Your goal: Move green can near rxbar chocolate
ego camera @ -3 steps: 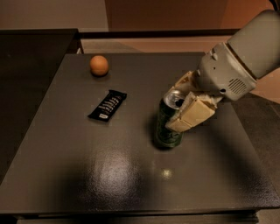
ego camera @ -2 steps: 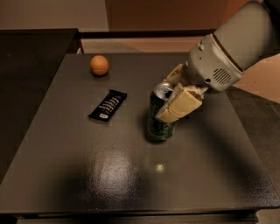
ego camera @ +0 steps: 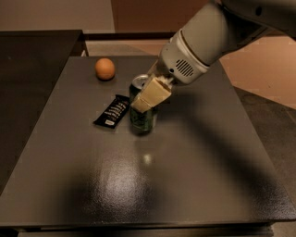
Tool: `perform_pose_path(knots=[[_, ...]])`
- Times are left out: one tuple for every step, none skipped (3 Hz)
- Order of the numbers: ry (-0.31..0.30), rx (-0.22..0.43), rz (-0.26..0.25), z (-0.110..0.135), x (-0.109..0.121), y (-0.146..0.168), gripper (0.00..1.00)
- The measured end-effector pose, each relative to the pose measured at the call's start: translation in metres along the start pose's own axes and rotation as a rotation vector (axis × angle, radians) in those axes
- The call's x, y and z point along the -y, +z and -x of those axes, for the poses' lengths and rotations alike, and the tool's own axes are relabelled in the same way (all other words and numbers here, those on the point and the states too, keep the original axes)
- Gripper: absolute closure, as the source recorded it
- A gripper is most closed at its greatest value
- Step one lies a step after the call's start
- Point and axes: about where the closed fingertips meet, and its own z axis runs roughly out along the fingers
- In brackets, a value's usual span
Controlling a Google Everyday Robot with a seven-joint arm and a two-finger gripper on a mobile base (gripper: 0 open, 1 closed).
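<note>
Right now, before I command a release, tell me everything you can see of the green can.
The green can is a small dark-green metal drink can with pale markings and a silver top, standing roughly upright. The gripper reaches in from the upper right, its jaws closed on the can's upper half, one tan jaw across the front. The can is just right of the rxbar chocolate in this view. Whether it touches the bar, or rests on the dark table, cannot be told.

Dark grey glossy tabletop (ego camera: 208,162) fills the frame, with a light glare at lower centre. Black cabinet (ego camera: 32,60) upper left. Beige wall (ego camera: 55,14) top left, brown panel (ego camera: 148,14) top centre. Tan floor (ego camera: 263,74) right. Gripper (ego camera: 147,95) upper centre, clamped on green can (ego camera: 144,121).
</note>
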Motion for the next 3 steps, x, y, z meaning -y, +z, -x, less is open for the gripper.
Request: perform_pose_path(knots=[[0.032,0.018,-0.025,0.015,0.013,0.015,1.0],[0.044,0.022,-0.05,0.019,0.02,0.027,1.0],[0.041,0.007,-0.082,0.014,0.026,0.034,1.0]])
